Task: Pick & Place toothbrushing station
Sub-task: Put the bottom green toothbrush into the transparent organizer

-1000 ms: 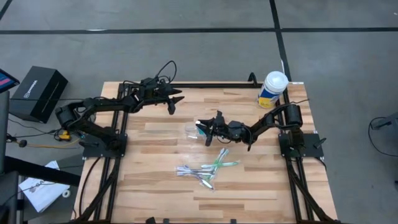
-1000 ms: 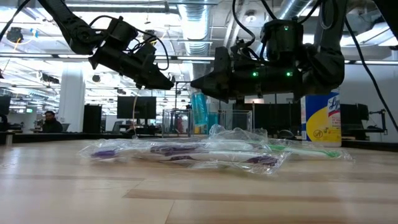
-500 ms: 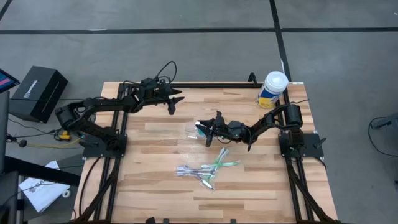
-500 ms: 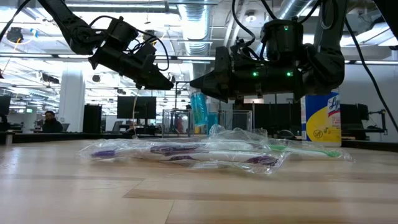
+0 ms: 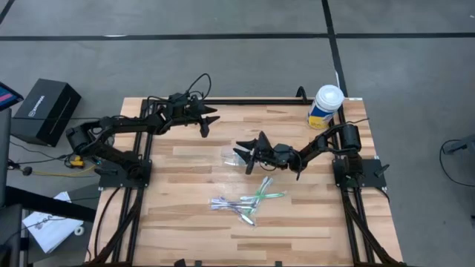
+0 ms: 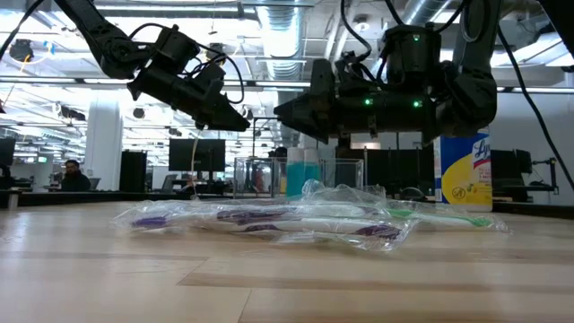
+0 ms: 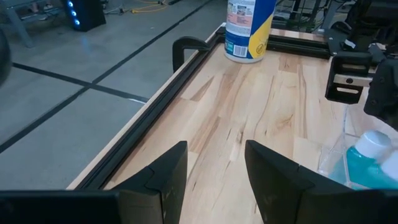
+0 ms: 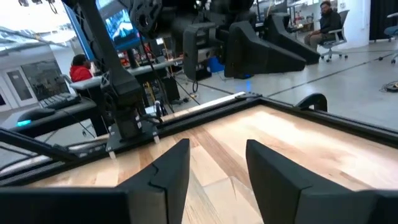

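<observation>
The right end effector (image 5: 245, 152) hangs with its fingers spread just above the clear plastic cup (image 5: 231, 156) near the middle of the desk (image 5: 185, 193), gripping nothing; in the low view two blue tubes (image 6: 303, 178) stand inside that cup, and the left wrist view shows their white caps. The left end effector (image 5: 208, 121) waits in the air over the far left part of the desk, its fingers parted and empty. Nearer the front edge lies a loose cluster of green and purple-white toothbrushes (image 5: 245, 202) in clear wrappers, well apart from the cup. A yellow-and-blue canister (image 5: 325, 106) with a white lid stands at the far right corner. The desk is pale wooden planks inside a black frame, set on a grey floor crossed by dark lines; a black box (image 5: 44, 110) sits on the floor to the left. Beyond the desk the low view shows an open workshop with ceiling ducts and monitors, and a seated person (image 6: 73, 176) far off. The wrappers blur the brushes together, so their count cannot be told.
</observation>
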